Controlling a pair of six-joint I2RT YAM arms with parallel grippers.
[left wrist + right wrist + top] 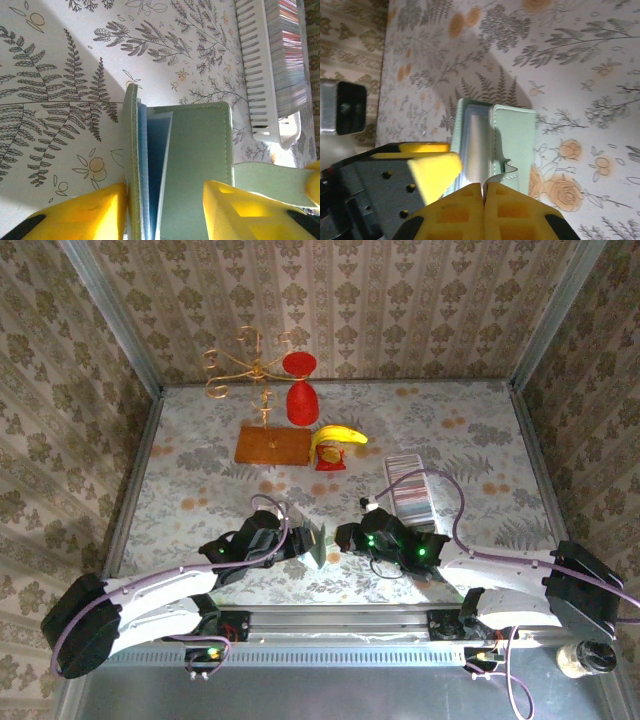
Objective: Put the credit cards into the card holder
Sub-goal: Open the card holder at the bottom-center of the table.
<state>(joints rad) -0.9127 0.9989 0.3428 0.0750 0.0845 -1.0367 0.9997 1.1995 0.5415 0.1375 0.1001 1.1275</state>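
- My left gripper (pixel 165 190) has its yellow fingers (pixel 95 212) still apart around the card holder (pixel 197 155). One pad is against the back cover and the other is clear of it. The covers gape enough to show the bluish inner panels.
- My right gripper (pixel 484 186) has its pads pressed together with no gap that I can see. I read them as pinching the holder's closure strap (pixel 267 182), which runs out sideways toward them.
- The holder stands on edge at the middle of the worktop's (pixel 200 470) near edge. I cannot tell whether it is lifted clear or just touching.
- The credit cards (pixel 405 468) sit as a striped row in the white slotted tray (pixel 415 505), toward the right edge. They are near my right wrist and apart from the holder.
- My judgement on progress: the holder is gripped and held partly open, and that is all that is done. Neither gripper carries a card, and I see none in the pockets, so every card is left to move.
- Both arms lie low along the near edge. The forearms converge from the near corners, and the wrists face each other across the holder.
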